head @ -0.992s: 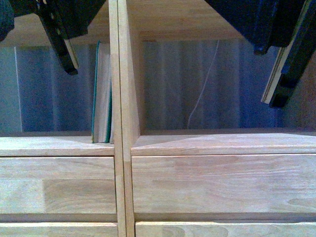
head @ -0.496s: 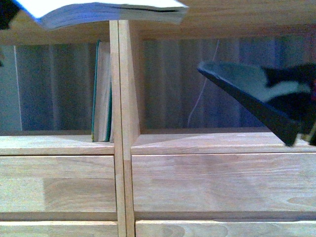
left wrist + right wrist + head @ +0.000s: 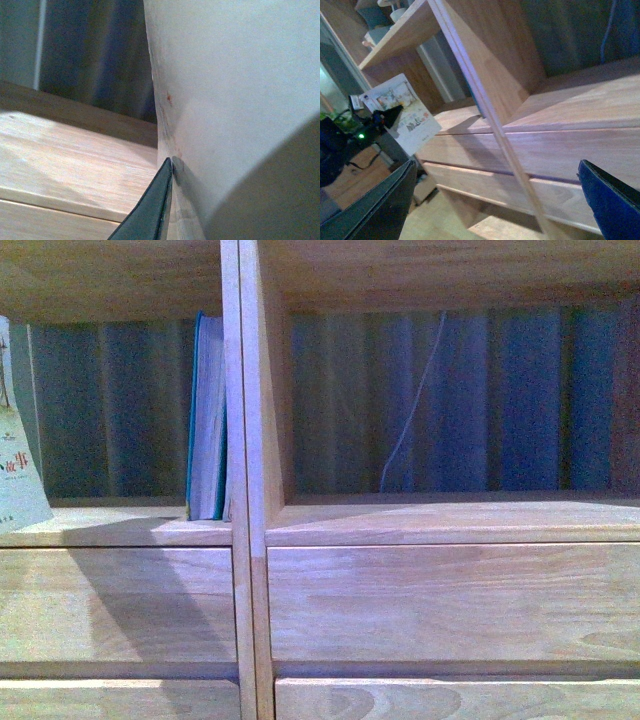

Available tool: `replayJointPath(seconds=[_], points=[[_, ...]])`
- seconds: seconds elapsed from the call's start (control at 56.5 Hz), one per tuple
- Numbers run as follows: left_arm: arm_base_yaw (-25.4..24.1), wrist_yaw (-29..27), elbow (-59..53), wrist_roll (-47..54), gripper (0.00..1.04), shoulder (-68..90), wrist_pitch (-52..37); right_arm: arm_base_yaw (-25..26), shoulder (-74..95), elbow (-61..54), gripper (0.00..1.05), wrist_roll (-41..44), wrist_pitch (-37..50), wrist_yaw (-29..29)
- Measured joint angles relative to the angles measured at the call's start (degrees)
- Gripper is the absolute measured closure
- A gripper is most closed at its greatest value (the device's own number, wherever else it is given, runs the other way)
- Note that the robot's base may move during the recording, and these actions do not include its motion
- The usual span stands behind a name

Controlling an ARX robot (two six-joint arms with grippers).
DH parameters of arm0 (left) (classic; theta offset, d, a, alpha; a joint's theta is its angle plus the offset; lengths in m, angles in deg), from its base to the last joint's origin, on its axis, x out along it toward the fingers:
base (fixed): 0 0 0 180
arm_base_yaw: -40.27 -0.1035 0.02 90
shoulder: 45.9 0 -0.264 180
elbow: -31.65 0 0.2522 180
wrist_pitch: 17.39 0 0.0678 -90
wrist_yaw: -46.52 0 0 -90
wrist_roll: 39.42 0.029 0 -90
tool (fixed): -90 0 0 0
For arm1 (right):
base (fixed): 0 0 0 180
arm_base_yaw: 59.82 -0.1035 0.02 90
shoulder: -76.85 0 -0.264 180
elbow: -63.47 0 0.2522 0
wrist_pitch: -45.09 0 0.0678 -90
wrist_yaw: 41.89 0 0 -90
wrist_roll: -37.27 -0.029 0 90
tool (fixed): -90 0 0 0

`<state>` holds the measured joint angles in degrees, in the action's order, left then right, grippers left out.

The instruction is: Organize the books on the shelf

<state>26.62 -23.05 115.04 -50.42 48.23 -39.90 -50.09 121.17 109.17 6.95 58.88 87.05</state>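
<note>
Our white paperback [image 3: 15, 450] hangs tilted at the near edge of the shelf's [image 3: 247, 390] left compartment, and only a strip of its cover with red lettering reaches the front view. The left fingers [image 3: 162, 200] are clamped on it: in the left wrist view one dark fingertip presses flat against the pale cover, which fills the space just beyond that tip, with the light-wood shelf board [image 3: 75, 165] to the finger's other side. From the right wrist view we see the same paperback [image 3: 407, 120] pinched at its edge by the dark left arm, out in front of the shelf; we cannot tell whether its lower corner touches the board. Well apart from those fingers, the green book [image 3: 207, 420] stands upright in the same compartment, its pale pages toward us, touching the central divider. The right fingers [image 3: 375, 210] are spread wide and grasp nothing; between them lie the divider's front edge and the drawer fronts [image 3: 450, 605]. Behind the right compartment a thin white cord [image 3: 412, 400] hangs before a pleated bluish backdrop [image 3: 520, 400].
</note>
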Motion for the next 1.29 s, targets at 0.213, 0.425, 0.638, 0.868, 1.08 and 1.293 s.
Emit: replayJointPath(seconds=[0.213, 0.425, 0.638, 0.868, 1.08, 1.293], points=[[3.1, -1.2, 8.9, 10.0, 0.87, 6.4, 0.3, 0.5, -6.4, -3.5, 0.07, 10.8, 0.4, -5.9], [6.8, -1.2, 20.1, 14.8, 0.87, 12.7, 1.3, -2.2, -9.1, -3.3, 0.11, 20.7, -4.7, -14.2], [8.9, -3.0, 30.8, 16.2, 0.87, 19.0, 5.8, -9.3, -14.4, -6.7, 0.40, 27.8, -22.4, -37.9], [10.9, -4.1, 39.8, 19.5, 0.87, 26.4, 9.7, -9.5, -18.8, -14.6, 0.73, 29.3, -20.0, -38.8], [13.0, -4.8, 46.5, 23.2, 0.87, 32.1, 14.1, -9.5, -22.5, -19.6, 1.02, 30.0, -18.5, -38.8], [14.4, -6.0, 50.5, 27.5, 0.87, 35.2, 16.1, -9.6, -25.7, -23.3, 1.02, 30.0, -18.2, -38.8]])
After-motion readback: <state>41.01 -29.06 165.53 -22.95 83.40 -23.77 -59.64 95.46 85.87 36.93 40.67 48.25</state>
